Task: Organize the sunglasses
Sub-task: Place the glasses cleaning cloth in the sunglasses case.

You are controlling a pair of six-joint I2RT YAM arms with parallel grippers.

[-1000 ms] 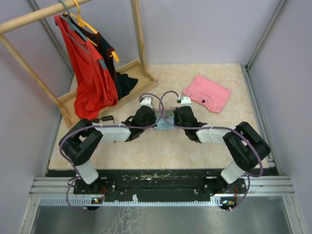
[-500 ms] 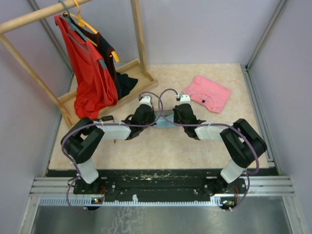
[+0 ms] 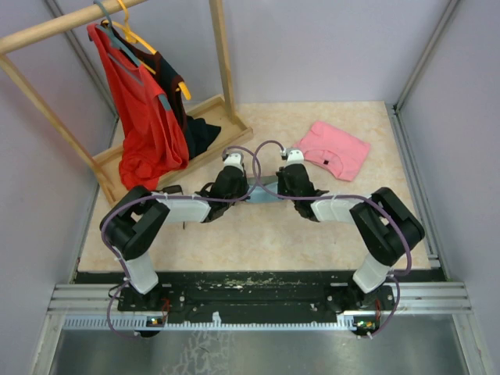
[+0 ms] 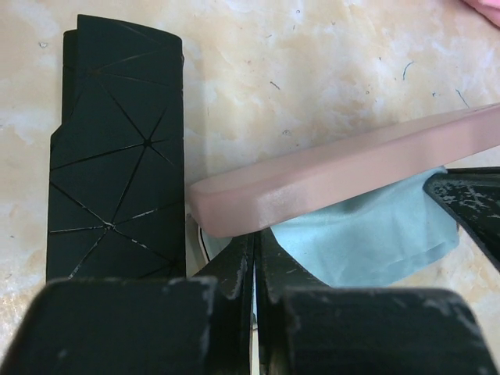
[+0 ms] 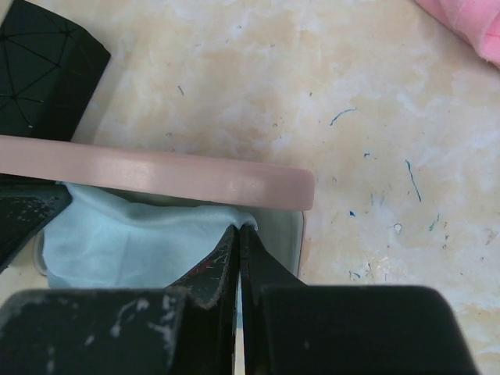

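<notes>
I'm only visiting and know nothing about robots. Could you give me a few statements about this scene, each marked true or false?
1. The left pincer and the right pincer are both closed. True.
2. The black case lies beside the pink case. True.
3. The cloth at the pink case is yellow. False: it is light blue.
4. The red garment lies flat beside the cases. False: it hangs on the wooden rack.
</notes>
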